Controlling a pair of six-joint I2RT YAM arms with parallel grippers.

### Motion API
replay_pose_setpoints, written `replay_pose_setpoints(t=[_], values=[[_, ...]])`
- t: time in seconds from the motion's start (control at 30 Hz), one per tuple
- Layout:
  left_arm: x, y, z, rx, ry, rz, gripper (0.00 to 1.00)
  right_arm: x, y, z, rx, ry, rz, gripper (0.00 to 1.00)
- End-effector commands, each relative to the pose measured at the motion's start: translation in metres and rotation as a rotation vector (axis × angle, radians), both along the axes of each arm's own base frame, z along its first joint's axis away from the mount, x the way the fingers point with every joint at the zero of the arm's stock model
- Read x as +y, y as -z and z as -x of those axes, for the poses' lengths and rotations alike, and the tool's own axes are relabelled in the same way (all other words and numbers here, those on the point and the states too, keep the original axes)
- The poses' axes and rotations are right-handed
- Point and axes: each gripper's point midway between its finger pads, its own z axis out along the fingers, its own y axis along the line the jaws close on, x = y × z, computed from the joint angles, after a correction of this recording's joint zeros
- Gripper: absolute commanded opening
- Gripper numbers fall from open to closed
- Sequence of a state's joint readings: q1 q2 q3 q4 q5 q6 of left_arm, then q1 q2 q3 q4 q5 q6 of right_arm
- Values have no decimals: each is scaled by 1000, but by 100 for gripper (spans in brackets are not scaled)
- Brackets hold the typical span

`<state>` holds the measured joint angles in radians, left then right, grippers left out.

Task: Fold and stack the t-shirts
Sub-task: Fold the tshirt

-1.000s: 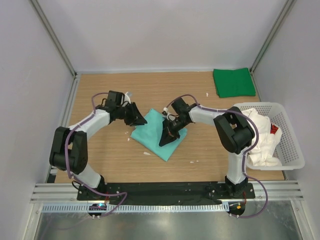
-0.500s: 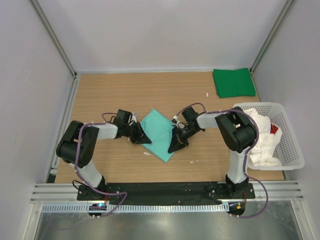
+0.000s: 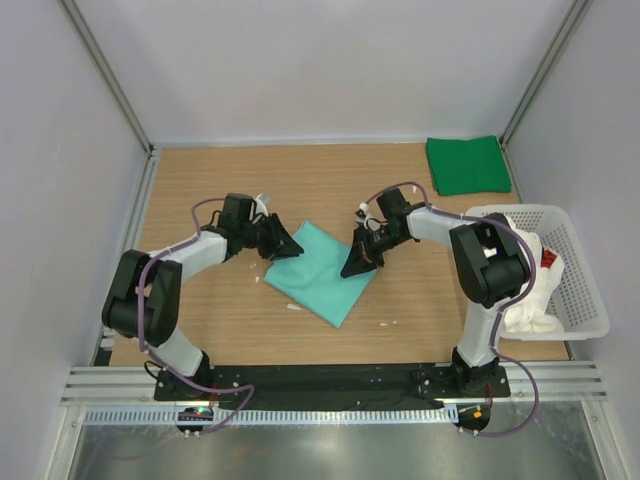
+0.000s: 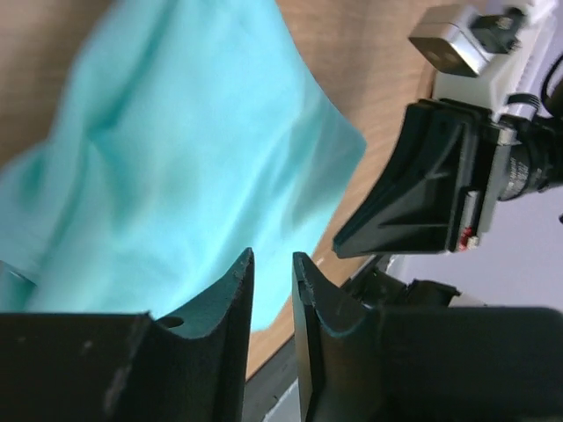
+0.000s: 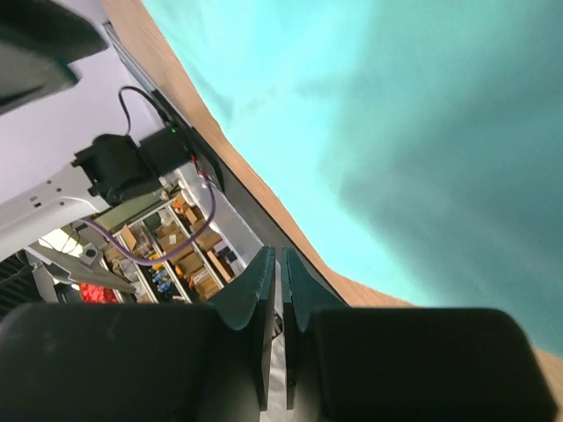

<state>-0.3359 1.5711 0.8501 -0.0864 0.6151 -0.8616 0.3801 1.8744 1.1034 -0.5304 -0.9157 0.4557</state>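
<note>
Midway across the surface (image 3: 200, 180) the folded mint-teal shirt (image 3: 320, 280) lies cornerwise between both arms, equally near. The left fingers (image 4: 229, 308), slightly parted and empty, sit at its far-left corner, and the right fingers (image 5: 255, 299), pressed together on nothing, at its right corner.

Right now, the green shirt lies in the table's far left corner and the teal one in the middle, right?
No: the top view shows the green shirt in the far right corner. The teal shirt does lie in the middle.
</note>
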Motion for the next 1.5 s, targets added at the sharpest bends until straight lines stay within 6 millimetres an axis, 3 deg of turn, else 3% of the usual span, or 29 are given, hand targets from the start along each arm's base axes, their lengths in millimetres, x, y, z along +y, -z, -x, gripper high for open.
replay_pose_setpoints(t=[0.0, 0.13, 0.27, 0.33, 0.47, 0.6, 0.63, 0.7, 0.8, 0.93, 0.97, 1.03, 1.07, 1.27, 1.37, 1.47], values=[[12, 18, -23, -5, 7, 6, 24, 10, -3, -32, -38, 36, -42, 13], [22, 50, -29, 33, 4, -15, 19, -10, 20, -36, -4, 70, -14, 13], [35, 81, -17, 80, 14, -61, 14, -43, 34, -39, 5, 130, 20, 13], [39, 85, -10, 95, 13, -57, 13, -60, 42, -41, -5, 159, 60, 14], [37, 57, -9, 58, 12, -31, 18, -70, 27, -43, -58, 151, 102, 19], [35, 9, -21, -32, -12, -14, 28, -70, 3, -51, -101, 192, 116, 20], [33, -8, -31, -76, -17, 0, 29, -65, -6, -52, -108, 199, 100, 20], [26, -23, -43, -104, -20, 29, 31, -54, -19, -58, -132, 189, 69, 20], [5, -35, -70, -133, 8, 108, 27, -31, -21, -60, -134, 148, 47, 20], [-16, -28, -101, -151, 19, 193, 23, -2, -18, -58, -103, 108, 2, 20], [-18, -13, -105, -121, 15, 198, 22, 2, -16, -58, -110, 105, -13, 20], [-21, -10, -115, -138, 18, 219, 20, 7, -13, -55, -72, 118, -32, 20], [-22, 5, -116, -110, 17, 215, 20, 6, -7, -53, -67, 124, -39, 20], [-19, 39, -127, -83, 11, 180, 17, -22, 31, -30, 5, 138, 20, 20], [-5, 52, -132, -57, -21, 148, 16, -45, 44, -23, -2, 129, 104, 20], [10, 56, -130, -36, -18, 89, 21, -61, 43, -25, -59, 77, 223, 20]])
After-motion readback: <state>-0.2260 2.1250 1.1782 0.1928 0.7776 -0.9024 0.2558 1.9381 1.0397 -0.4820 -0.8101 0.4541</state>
